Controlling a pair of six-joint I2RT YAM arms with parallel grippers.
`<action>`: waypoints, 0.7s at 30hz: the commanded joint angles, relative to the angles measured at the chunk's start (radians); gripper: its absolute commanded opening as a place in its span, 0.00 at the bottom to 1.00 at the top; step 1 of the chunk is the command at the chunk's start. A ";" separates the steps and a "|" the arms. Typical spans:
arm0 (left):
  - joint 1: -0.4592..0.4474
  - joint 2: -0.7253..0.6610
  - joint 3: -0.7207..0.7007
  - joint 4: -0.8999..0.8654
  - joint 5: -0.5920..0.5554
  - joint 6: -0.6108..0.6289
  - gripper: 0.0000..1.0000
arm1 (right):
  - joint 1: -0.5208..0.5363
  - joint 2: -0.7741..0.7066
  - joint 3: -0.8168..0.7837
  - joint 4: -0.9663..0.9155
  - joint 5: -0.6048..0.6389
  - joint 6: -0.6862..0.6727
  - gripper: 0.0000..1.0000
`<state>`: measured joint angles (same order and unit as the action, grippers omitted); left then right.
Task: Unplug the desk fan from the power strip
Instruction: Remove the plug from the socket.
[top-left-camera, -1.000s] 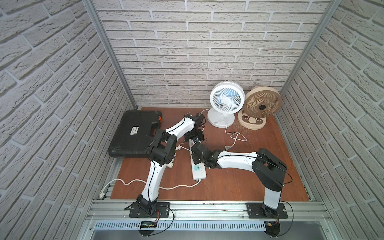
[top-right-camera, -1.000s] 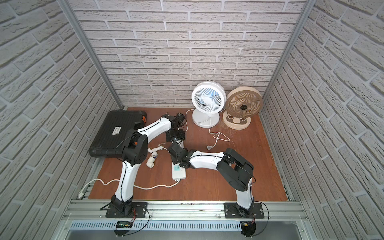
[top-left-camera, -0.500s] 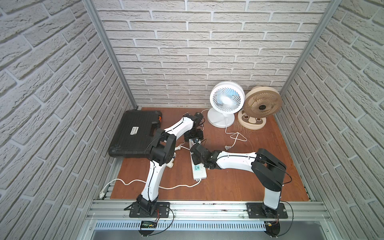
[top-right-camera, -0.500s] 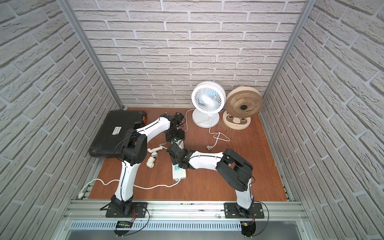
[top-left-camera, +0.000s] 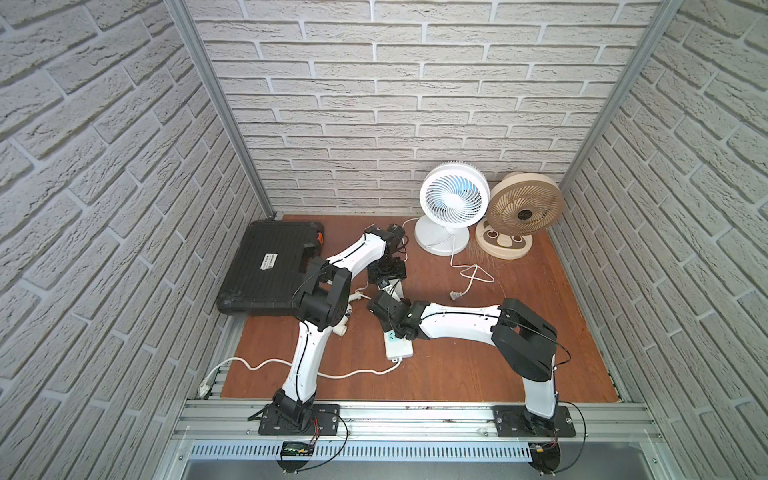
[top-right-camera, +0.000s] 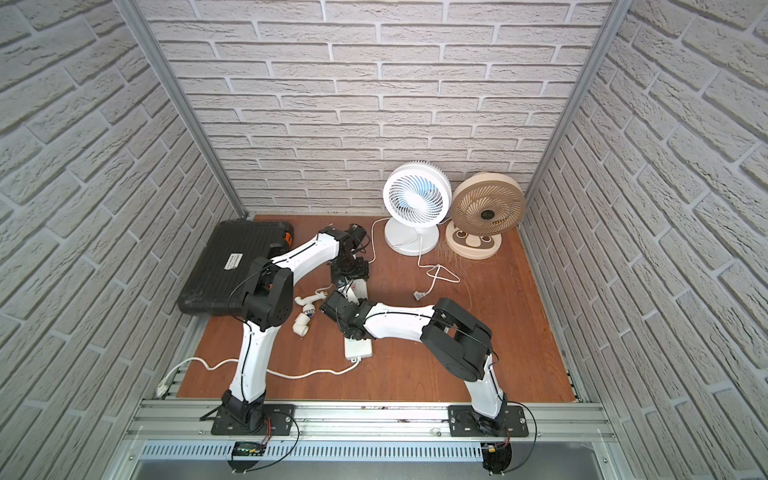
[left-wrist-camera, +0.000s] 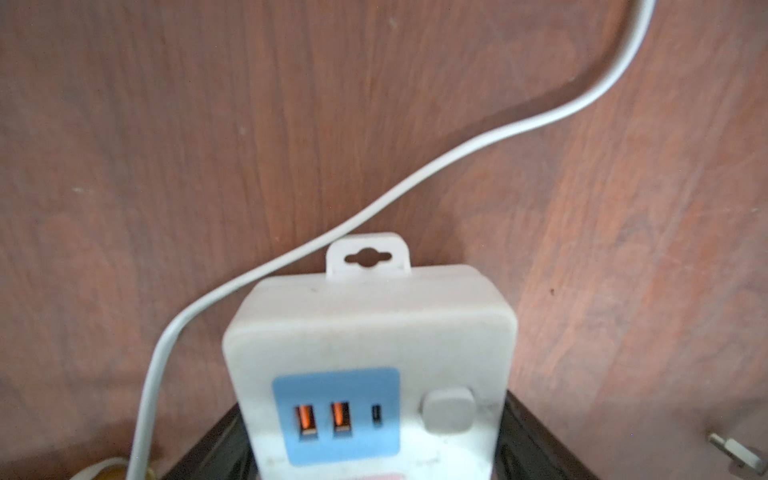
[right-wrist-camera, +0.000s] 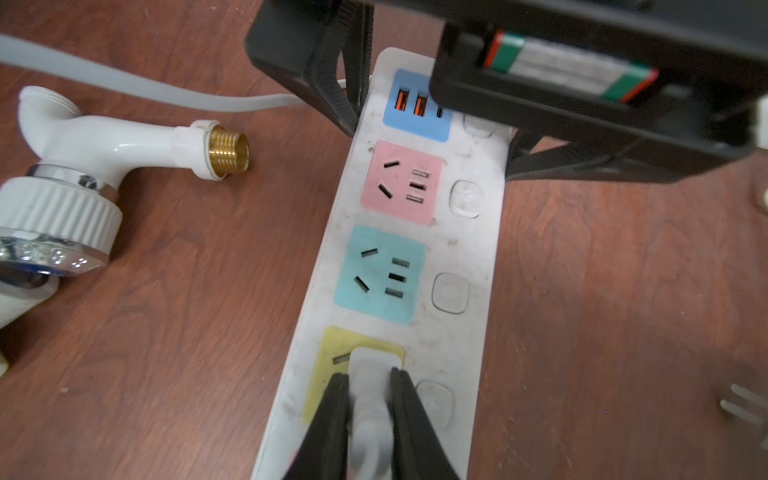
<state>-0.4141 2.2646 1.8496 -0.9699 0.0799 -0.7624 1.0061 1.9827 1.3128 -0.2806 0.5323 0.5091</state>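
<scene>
Plainly, the right pincer (right-wrist-camera: 369, 380) is clamped on the pale plug (right-wrist-camera: 371, 419), a black finger on each flat side, just above the yellow socket panel where the plug sits. The plug looks like small, hard, smooth plastic. It is light in itself but probably held tight by its prongs, so the body is the place to hold, not the soft cord behind it. A straight pull along the prongs should suit it; a sideways tug could let the fingers slip.

The power strip (right-wrist-camera: 465, 249) lies flat near the middle of the counter (right-wrist-camera: 187, 332), running near to far, and seems light enough to rise with the plug. Against that, the left pincer (right-wrist-camera: 434, 147) is closed across the strip's far end, by the blue USB panel, pinning it.

The right arm (top-left-camera: 457, 324) lies low, reaching leftward from its near-right base. The left arm (top-left-camera: 357, 253) climbs to a high elbow, reaches far, then bends down at the wrist.

Whether the plug serves the white fan (top-left-camera: 453, 199) or the beige fan (top-left-camera: 525, 203) I cannot tell. A loose plug (top-left-camera: 455, 295) lies right of the strip, a tap fitting (right-wrist-camera: 124, 141) left of it
</scene>
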 joint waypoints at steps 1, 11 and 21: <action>0.005 0.137 -0.091 -0.132 0.074 -0.035 0.00 | 0.009 0.016 0.025 0.029 0.024 -0.010 0.03; 0.005 0.124 -0.103 -0.124 0.072 -0.029 0.00 | -0.019 -0.036 -0.029 0.076 -0.045 0.048 0.03; 0.004 0.113 -0.116 -0.113 0.072 -0.025 0.00 | -0.109 -0.107 -0.137 0.162 -0.232 0.181 0.03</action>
<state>-0.4141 2.2532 1.8297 -0.9520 0.0814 -0.7616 0.9264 1.9076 1.2022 -0.1585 0.3481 0.6361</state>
